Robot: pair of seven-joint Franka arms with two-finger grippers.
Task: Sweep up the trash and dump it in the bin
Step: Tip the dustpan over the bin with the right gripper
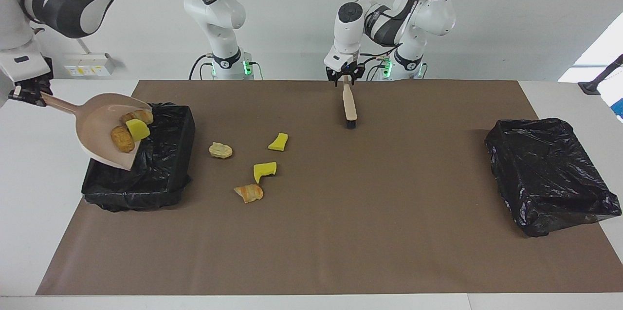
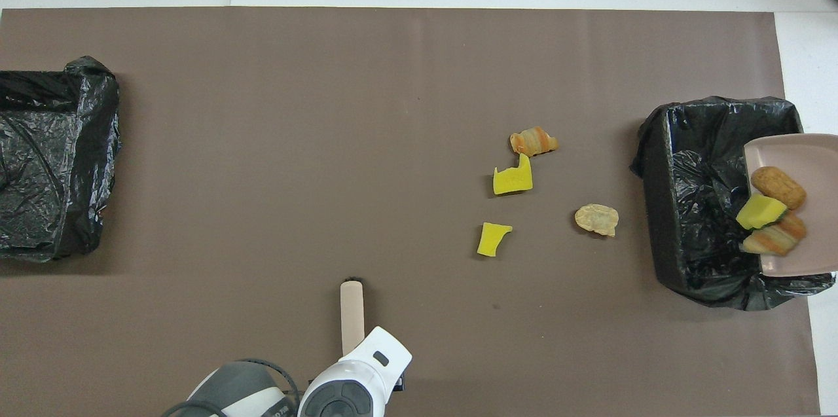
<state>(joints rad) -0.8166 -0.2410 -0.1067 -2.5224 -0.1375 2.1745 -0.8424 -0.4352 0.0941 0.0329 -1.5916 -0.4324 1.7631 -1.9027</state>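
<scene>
Trash is split: three scraps [image 1: 129,130] sit in the tilted dustpan [image 1: 100,125] that the right hand [image 1: 30,93] grips by its handle over the bin [image 1: 160,173]; four [image 1: 265,169] lie on the counter [image 1: 340,227]. Left hand [image 1: 344,78] sits at the brush [image 1: 349,105], seemingly loosened.

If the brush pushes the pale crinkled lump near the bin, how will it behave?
The pale crinkled lump looks small and probably light, so it should slide easily on the smooth brown mat. Its irregular, flattish shape suggests tumbling rather than rolling far.
</scene>
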